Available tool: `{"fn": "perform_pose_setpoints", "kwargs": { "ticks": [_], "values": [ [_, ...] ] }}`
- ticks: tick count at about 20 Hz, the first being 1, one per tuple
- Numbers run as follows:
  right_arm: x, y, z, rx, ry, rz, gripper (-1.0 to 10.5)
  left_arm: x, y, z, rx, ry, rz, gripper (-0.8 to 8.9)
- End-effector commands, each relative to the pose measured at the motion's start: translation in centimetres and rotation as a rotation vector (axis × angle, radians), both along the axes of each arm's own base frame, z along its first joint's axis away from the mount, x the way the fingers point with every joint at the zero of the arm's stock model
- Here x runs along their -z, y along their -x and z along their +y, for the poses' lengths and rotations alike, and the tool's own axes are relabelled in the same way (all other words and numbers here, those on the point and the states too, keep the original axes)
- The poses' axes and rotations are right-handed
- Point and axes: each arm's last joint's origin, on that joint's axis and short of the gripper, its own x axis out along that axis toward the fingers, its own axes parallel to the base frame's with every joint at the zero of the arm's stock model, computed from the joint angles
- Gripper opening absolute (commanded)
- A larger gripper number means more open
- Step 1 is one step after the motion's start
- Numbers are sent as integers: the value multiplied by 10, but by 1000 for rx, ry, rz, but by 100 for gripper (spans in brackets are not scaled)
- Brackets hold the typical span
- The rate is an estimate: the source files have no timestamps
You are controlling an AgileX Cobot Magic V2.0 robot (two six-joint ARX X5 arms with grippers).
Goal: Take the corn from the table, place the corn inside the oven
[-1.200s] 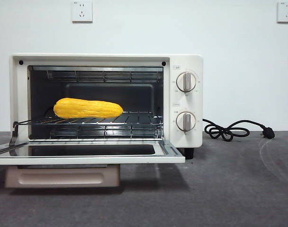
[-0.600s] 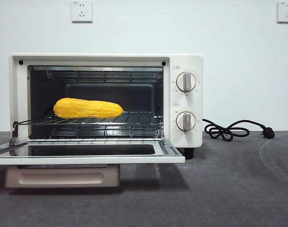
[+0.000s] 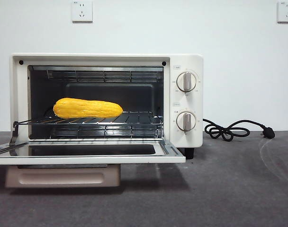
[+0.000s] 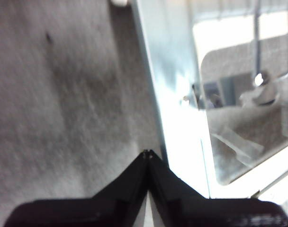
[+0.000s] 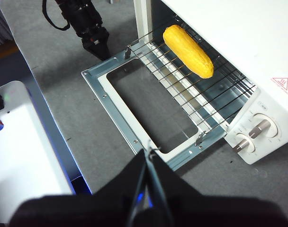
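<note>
Inside the oven [image 3: 106, 101], your corn [image 3: 87, 108] lay on the wire rack [image 3: 134, 119], both end effectors [image 4: 148, 153] [image 5: 148, 152] pinched closed and empty, leaving seemingly only the lowered door [image 3: 87, 153].

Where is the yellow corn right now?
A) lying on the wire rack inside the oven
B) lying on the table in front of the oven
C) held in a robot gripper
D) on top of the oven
A: the corn lies on the wire rack inside the oven, whose door hangs open, and no gripper touches it.
</note>
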Motion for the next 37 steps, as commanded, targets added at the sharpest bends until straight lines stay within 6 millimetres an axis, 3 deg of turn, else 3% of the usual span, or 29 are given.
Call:
{"fn": "perform_pose_setpoints", "kwargs": {
  "ticks": [1,4,14,20,27,32,37],
  "values": [
    [0,-1,1,-7,-1,-4,-12,3,5,1,2,49,41,-8],
    [0,-1,1,-7,-2,-3,-12,3,11,7,1,87,78,-8],
    [0,0,2,-36,-22,16,-12,-11,24,30,-89,565,19,-8],
    [-1,-1,3,-38,-32,1,-12,-70,40,33,-27,824,-302,-8],
    [-2,-2,3,-38,-38,-5,-12,-154,79,24,65,753,-563,-7],
    [-2,-2,3,-35,-39,-2,-12,-186,113,10,94,641,-655,-7],
    [-2,-2,3,-6,-56,28,-12,-206,154,-3,-26,415,-714,-7]
  ]
}}
